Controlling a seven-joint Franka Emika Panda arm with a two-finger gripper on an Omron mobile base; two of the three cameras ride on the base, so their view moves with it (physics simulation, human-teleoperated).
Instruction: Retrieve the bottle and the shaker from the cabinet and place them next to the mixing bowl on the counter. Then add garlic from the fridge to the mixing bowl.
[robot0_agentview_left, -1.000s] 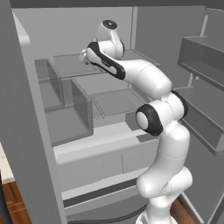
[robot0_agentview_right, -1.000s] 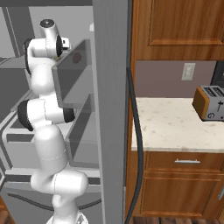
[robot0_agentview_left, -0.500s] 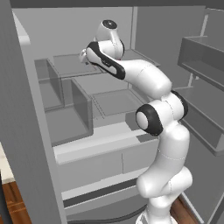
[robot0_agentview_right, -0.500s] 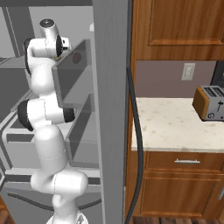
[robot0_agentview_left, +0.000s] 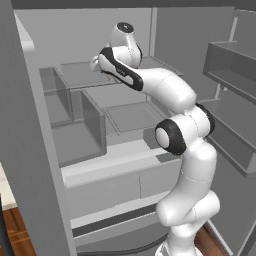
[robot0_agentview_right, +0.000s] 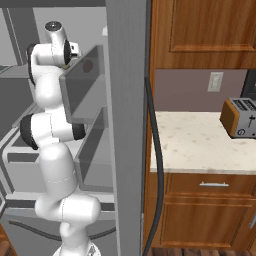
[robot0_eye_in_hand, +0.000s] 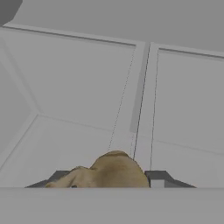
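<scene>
The jaws (robot0_eye_in_hand: 107, 181) stood one on each side of the garlic (robot0_eye_in_hand: 109, 171) on the upper fridge shelf (robot0_eye_in_hand: 78, 131), near its front edge, seemingly clamped on the bulb, which lay squarely between them and bulged toward the shelf's back.

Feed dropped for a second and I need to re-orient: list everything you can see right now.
garlic: one, tan, between the finger tips, on a fridge shelf
fridge: one, grey, open, shelves and clear bins inside
fridge doors: two, grey, open, one on each side of the fridge
toaster: one, orange-brown, on the counter
counter: one, speckled cream
cabinets: brown wood, above and below the counter
outlet: one, white, on the wall
gripper: one, dark tips closed around the garlic
</scene>
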